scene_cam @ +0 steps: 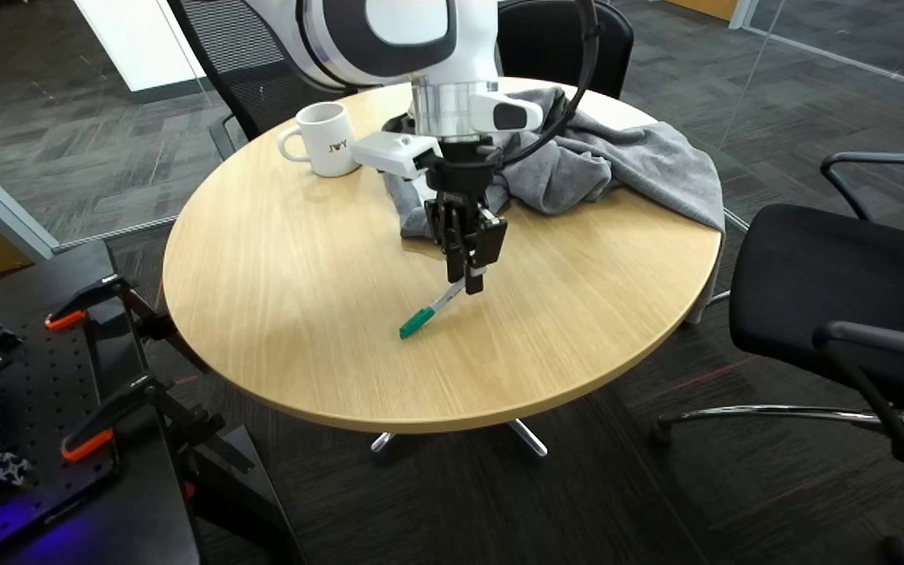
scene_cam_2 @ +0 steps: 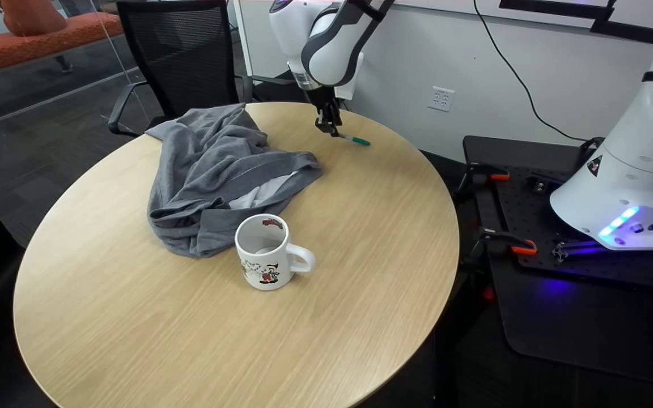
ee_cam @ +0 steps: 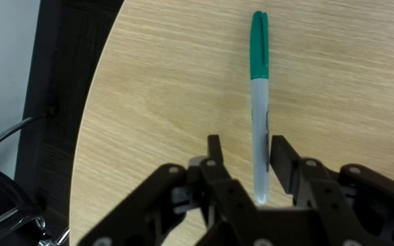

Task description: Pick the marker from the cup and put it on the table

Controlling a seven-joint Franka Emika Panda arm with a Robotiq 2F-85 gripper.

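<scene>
Far left in an exterior view, a black stand (scene_cam: 146, 502) is carrying orange-tipped clamps (scene_cam: 85, 449). Going rightward, the round table (scene_cam: 264, 259): toward its far left edge the mug (scene_cam: 326, 145) is standing upright, handle pointing left. Nearer the camera, the marker (ee_cam: 260, 102) is lying on the table, green cap to the lower left. I'm poising the claw (ee_cam: 246, 147) at its pale end; in the wrist view its fingers (ee_cam: 282, 162) are standing clearly apart, the marker running loose between them, closer to the right one. Whether that one is touching, I'm not making out. Further right, gray cloth (scene_cam: 648, 169) is lying rumpled, draping over the table edge. Far right, a black chair (scene_cam: 836, 282) is standing.
</scene>
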